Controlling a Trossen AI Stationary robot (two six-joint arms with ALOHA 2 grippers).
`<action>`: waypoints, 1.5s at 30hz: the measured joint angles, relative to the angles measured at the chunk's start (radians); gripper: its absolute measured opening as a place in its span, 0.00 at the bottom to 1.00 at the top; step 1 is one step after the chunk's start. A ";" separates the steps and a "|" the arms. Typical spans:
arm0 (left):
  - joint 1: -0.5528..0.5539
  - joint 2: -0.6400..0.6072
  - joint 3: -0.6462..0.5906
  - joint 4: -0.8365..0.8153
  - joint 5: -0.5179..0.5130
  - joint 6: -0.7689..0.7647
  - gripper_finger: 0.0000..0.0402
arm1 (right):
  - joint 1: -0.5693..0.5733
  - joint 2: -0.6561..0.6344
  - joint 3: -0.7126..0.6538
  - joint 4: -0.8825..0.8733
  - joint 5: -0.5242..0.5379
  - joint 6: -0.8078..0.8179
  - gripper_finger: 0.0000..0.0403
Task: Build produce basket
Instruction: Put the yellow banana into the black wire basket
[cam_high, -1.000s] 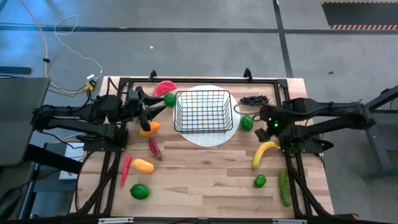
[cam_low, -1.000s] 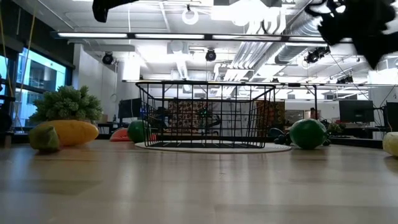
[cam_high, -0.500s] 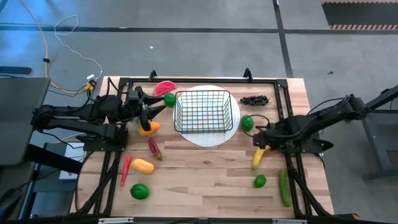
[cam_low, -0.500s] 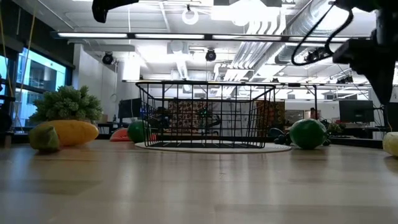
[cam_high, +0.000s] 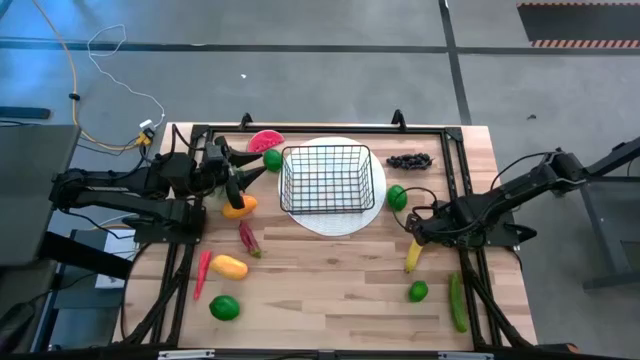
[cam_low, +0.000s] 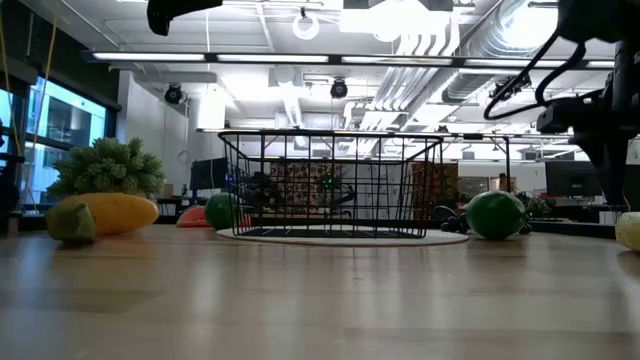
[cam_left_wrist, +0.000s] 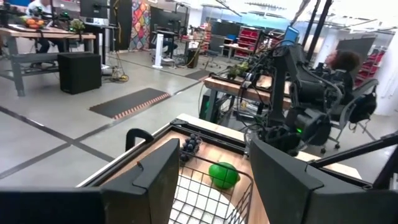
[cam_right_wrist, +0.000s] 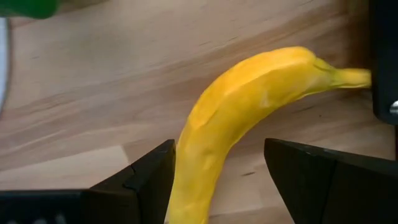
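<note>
Right tool: fingers spread, straddling the banana lying on the table, nothing gripped; step, picking; next, likely clench, lift, carry to the empty basket.

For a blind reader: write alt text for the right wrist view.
A yellow banana lies on the wooden table, curving between the right gripper's two open dark fingers, which straddle it without gripping. A sliver of green fruit shows at one corner.
</note>
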 joint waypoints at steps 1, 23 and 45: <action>0.000 0.000 0.000 0.000 -0.004 0.000 0.46 | 0.000 0.014 0.000 0.008 -0.002 0.000 0.56; 0.000 0.000 0.000 0.001 -0.005 -0.008 0.46 | 0.000 0.289 0.002 0.170 -0.039 0.041 0.56; 0.000 0.000 0.000 0.001 -0.004 -0.008 0.46 | 0.000 0.215 0.001 0.142 -0.036 -0.051 0.28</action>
